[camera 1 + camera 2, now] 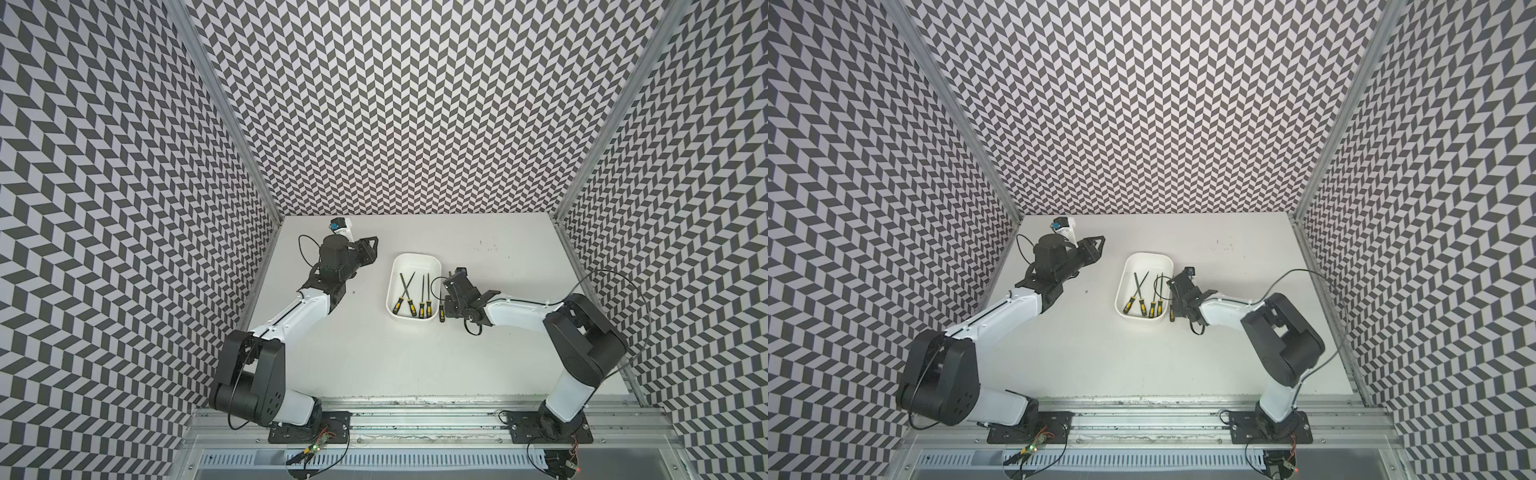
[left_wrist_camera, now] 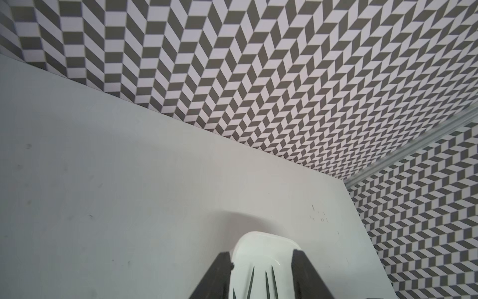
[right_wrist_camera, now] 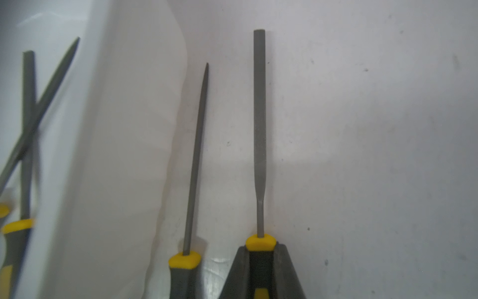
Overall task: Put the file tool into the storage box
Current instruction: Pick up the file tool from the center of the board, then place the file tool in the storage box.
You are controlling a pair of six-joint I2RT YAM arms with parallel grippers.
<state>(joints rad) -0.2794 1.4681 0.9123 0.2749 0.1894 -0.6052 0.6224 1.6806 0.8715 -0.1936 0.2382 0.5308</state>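
White plastic, with rounded corners, the storage box (image 1: pixel 415 264) stands in the middle of the grey table (image 1: pixel 374 353). Four files with black-and-yellow handles already lie inside it. Two crossed files (image 1: pixel 407 287) are in the half of the box toward the left arm. Two parallel files (image 1: pixel 422 308) are in the half toward the right arm.

Two more files are outside the box, along its long wall on the right arm's side. In the right wrist view, the tapered file (image 3: pixel 198 155) lies just beside this wall. The flat file (image 3: pixel 259 116) lies one step further from the box and almost parallel to the tapered one. The right gripper (image 3: pixel 260 248) has its two fingers close against both sides of the flat file's handle, and the yellow collar shows at the fingertips. I cannot tell whether the file rests on the table or is slightly lifted.

The left gripper (image 1: pixel 372 251) hangs near the far corner of the box, on the other long side and apart from it. In the left wrist view its fingers (image 2: pixel 223 271) stand partly apart and hold nothing.
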